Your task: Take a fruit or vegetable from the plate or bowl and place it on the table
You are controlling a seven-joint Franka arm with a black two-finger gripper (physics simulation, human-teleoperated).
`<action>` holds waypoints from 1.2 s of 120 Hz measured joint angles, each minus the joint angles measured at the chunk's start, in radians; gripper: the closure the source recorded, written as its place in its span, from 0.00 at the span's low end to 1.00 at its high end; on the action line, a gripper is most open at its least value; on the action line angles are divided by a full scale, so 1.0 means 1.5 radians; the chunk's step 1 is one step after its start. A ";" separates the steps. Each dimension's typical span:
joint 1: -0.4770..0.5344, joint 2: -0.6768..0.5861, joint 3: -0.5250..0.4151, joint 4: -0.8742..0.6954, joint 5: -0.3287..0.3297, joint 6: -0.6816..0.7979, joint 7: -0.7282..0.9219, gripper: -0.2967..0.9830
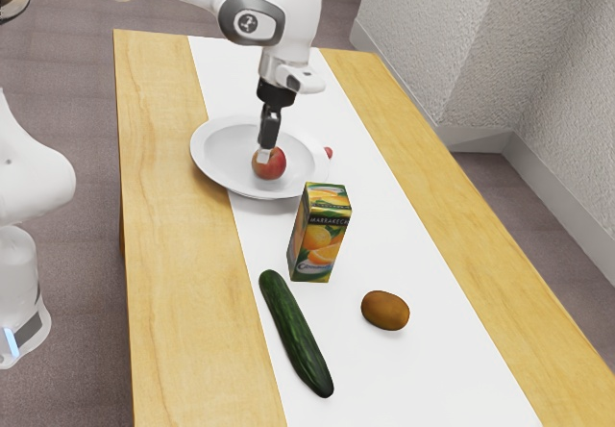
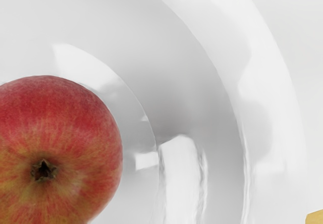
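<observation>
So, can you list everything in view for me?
Round apple: one, red-yellow, on the plate
Round shallow plate: one, white, across runner and wood
Upright juice carton: one, green-orange, runner
Long cucumber: one, dark green, runner
Oval kiwi: one, brown, runner
Small unclear object: one, red, at plate's edge
Flat runner: one, white, on table
Wooden table: one, light brown, on floor
Floor: one, grey-brown
Rough walls: several, whitish, behind
Robot arm: one, white, over plate
Gripper: one, black, at apple
</observation>
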 joint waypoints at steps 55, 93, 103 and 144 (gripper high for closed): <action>-0.083 -0.057 0.138 0.005 0.100 0.127 -0.043 0.25; -0.118 -0.052 0.110 0.113 0.124 0.049 -0.079 0.66; -0.162 -0.040 0.104 0.221 0.122 -0.099 -0.092 0.68; -0.167 -0.109 0.207 0.309 0.427 -0.102 -0.134 0.70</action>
